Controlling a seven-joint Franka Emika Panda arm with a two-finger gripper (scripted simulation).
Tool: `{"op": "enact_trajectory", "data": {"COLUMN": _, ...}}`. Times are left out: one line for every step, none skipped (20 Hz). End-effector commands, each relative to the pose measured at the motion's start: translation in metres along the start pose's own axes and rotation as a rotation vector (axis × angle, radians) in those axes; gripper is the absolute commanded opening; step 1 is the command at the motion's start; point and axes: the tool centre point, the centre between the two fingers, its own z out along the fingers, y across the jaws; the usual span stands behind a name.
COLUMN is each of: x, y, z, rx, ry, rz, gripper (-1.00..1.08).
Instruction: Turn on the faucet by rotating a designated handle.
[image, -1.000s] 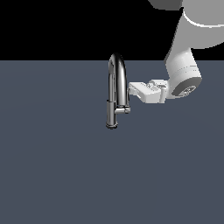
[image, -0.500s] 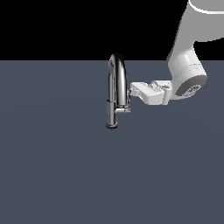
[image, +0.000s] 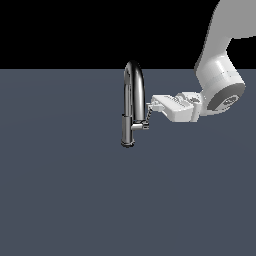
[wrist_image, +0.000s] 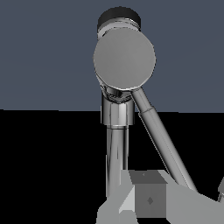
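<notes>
The chrome gooseneck faucet stands in the middle of the exterior view, its spray head hanging on that view's right side. The slim handle rises from a short stub on the faucet's right side. My gripper reaches in from the exterior view's right, its fingertips at the handle's upper end. In the wrist view the stub's round end cap faces the camera and the handle slants down between my two fingers. The gripper is open, with the lever close beside one finger.
The faucet stands on a flat dark grey-blue surface that fills the lower part of the exterior view. My white arm comes down from the upper right of that view.
My arm's upper links have swung toward the exterior view's right. The gripper has stayed at the handle, shifting only slightly.
</notes>
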Motion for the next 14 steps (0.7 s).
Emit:
{"op": "enact_trajectory", "data": {"x": -0.002, "y": 0.005, "z": 0.004, "rx": -0.011, "ry": -0.008, "rz": 0.001, "gripper": -1.0}}
{"op": "enact_trajectory", "data": {"x": -0.001, "y": 0.002, "z": 0.0, "rx": -0.001, "ry": -0.001, "rz": 0.0, "gripper": -1.0}}
{"op": "enact_trajectory", "data": {"x": 0.001, "y": 0.005, "z": 0.001, "rx": -0.002, "ry": -0.001, "rz": 0.0, "gripper": -1.0}}
{"op": "enact_trajectory", "data": {"x": 0.003, "y": 0.008, "z": 0.001, "rx": -0.003, "ry": -0.002, "rz": 0.0, "gripper": -1.0}}
{"op": "enact_trajectory", "data": {"x": 0.005, "y": 0.011, "z": 0.001, "rx": -0.003, "ry": -0.002, "rz": 0.0, "gripper": -1.0}}
{"op": "enact_trajectory", "data": {"x": 0.008, "y": 0.014, "z": 0.001, "rx": -0.004, "ry": -0.002, "rz": 0.0, "gripper": -1.0}}
{"op": "enact_trajectory", "data": {"x": 0.01, "y": 0.017, "z": 0.001, "rx": -0.004, "ry": -0.003, "rz": 0.0, "gripper": -1.0}}
{"op": "enact_trajectory", "data": {"x": 0.012, "y": 0.021, "z": 0.002, "rx": -0.005, "ry": -0.003, "rz": 0.0, "gripper": -1.0}}
{"op": "enact_trajectory", "data": {"x": 0.014, "y": 0.024, "z": 0.002, "rx": -0.005, "ry": -0.004, "rz": 0.0, "gripper": -1.0}}
{"op": "enact_trajectory", "data": {"x": 0.016, "y": 0.027, "z": 0.002, "rx": -0.006, "ry": -0.004, "rz": 0.0, "gripper": -1.0}}
{"op": "enact_trajectory", "data": {"x": 0.019, "y": 0.031, "z": 0.002, "rx": -0.006, "ry": -0.004, "rz": 0.0, "gripper": -1.0}}
{"op": "enact_trajectory", "data": {"x": 0.021, "y": 0.034, "z": 0.003, "rx": -0.007, "ry": -0.005, "rz": 0.0, "gripper": -1.0}}
{"op": "enact_trajectory", "data": {"x": 0.023, "y": 0.038, "z": 0.003, "rx": -0.008, "ry": -0.005, "rz": 0.001, "gripper": -1.0}}
{"op": "enact_trajectory", "data": {"x": 0.026, "y": 0.041, "z": 0.003, "rx": -0.008, "ry": -0.006, "rz": 0.001, "gripper": -1.0}}
